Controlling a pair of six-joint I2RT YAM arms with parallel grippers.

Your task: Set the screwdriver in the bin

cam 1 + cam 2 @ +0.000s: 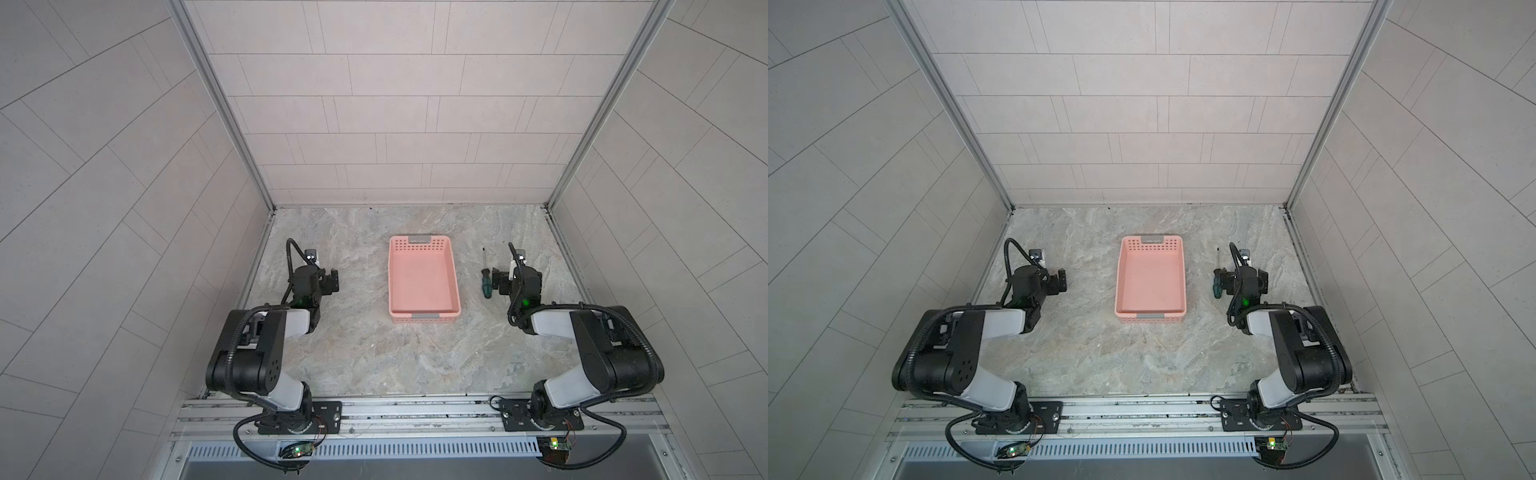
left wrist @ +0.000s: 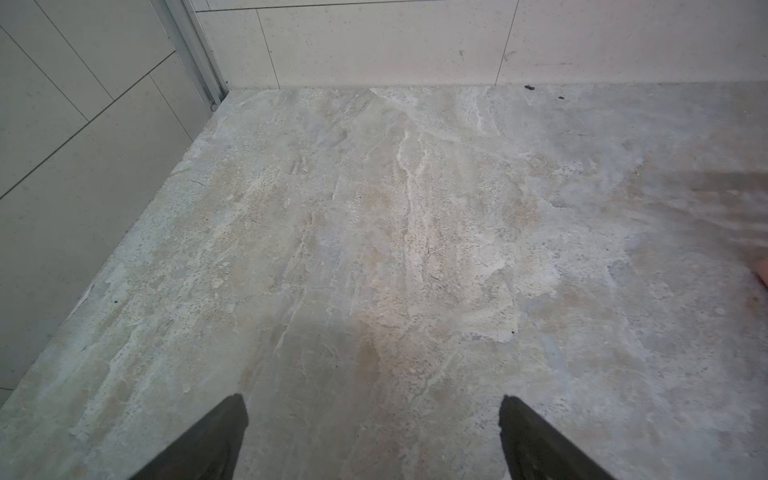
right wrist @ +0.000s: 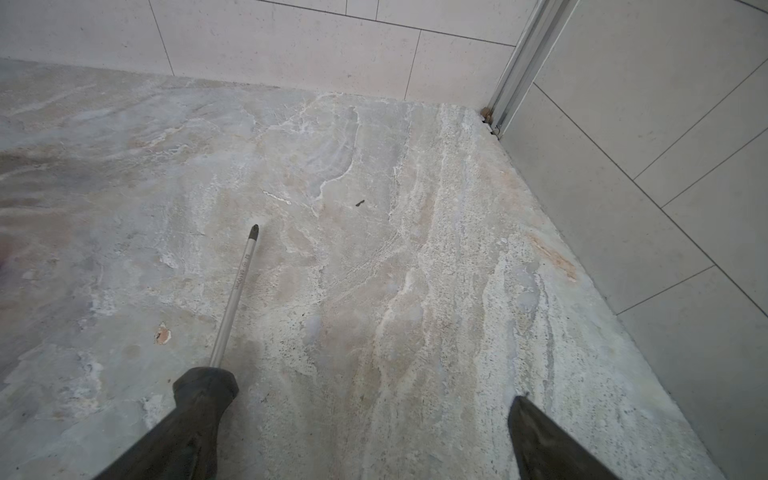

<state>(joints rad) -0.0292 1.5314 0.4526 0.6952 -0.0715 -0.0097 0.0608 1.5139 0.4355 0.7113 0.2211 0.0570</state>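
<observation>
The screwdriver (image 1: 485,284) lies on the stone table just right of the salmon-pink bin (image 1: 422,286), its shaft pointing toward the back wall; both top views show it (image 1: 1216,286). My right gripper (image 1: 516,279) hangs open right beside it. In the right wrist view the handle (image 3: 205,390) sits at one finger and covers its tip, and the shaft (image 3: 235,291) runs forward; nothing lies between the jaws of the gripper (image 3: 374,401). My left gripper (image 1: 328,282) is open and empty, left of the bin (image 1: 1152,286), over bare table (image 2: 374,401).
The tiled back wall (image 1: 407,137) and side walls close in the table. A metal corner post (image 3: 519,62) stands near the right arm. The aluminium rail (image 1: 415,409) carrying both arm bases runs along the front edge.
</observation>
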